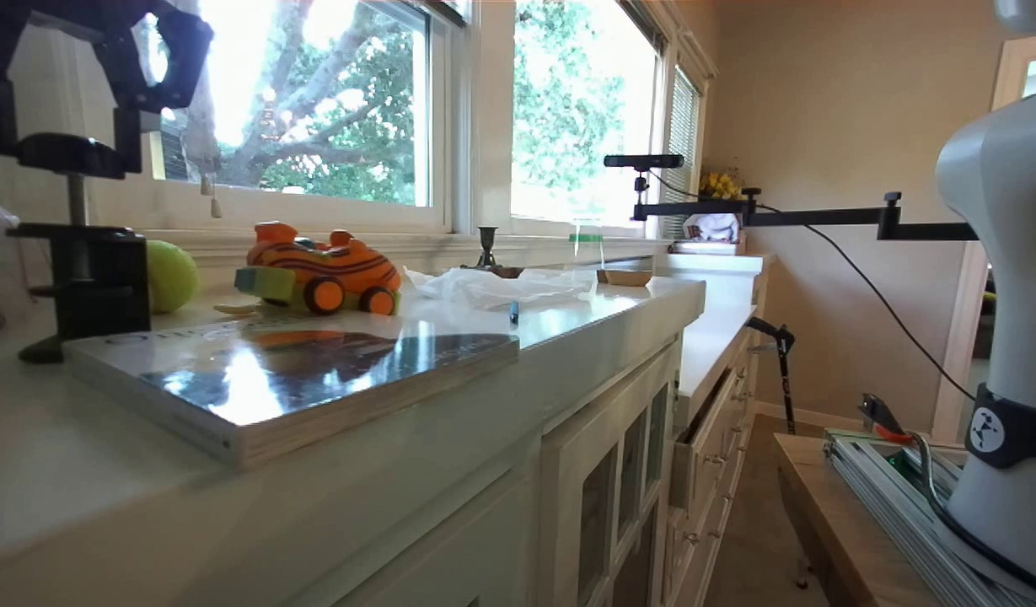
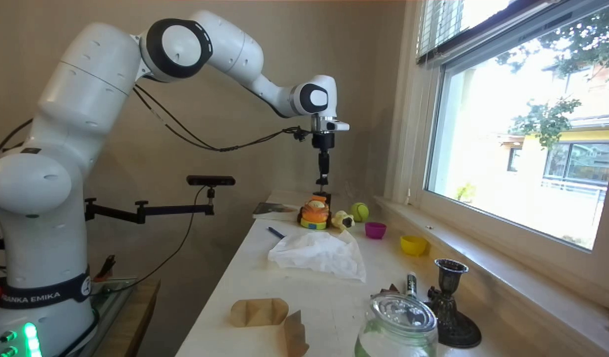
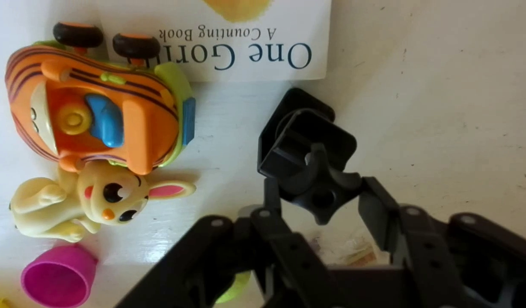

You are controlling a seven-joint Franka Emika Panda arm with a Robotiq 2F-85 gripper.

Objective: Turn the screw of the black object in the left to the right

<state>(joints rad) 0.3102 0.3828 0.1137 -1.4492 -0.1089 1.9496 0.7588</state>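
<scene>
The screw (image 3: 314,184), a lobed black knob (image 1: 71,154) on a metal rod (image 1: 77,201), stands over the black clamp (image 1: 104,287) on the counter (image 3: 451,107); our gripper (image 1: 66,158) is open around the knob. Nearby we find a book (image 3: 228,42), a ball (image 2: 359,212) and a toy car (image 2: 315,210), which partly hides the clamp in an exterior view. The book reads "A Counting Book"; a dark band (image 2: 41,293), "EMIKA".

screw rod (image 1: 77,200) — metal | screw knob (image 3: 321,179): matt plastic | book cover (image 1: 340,358) — glossy

white counter (image 2: 249,280) | black clamp (image 1: 104,291) | book (image 1: 307,371) | toy rabbit (image 3: 66,207) | magenta cup (image 3: 59,278)
</scene>
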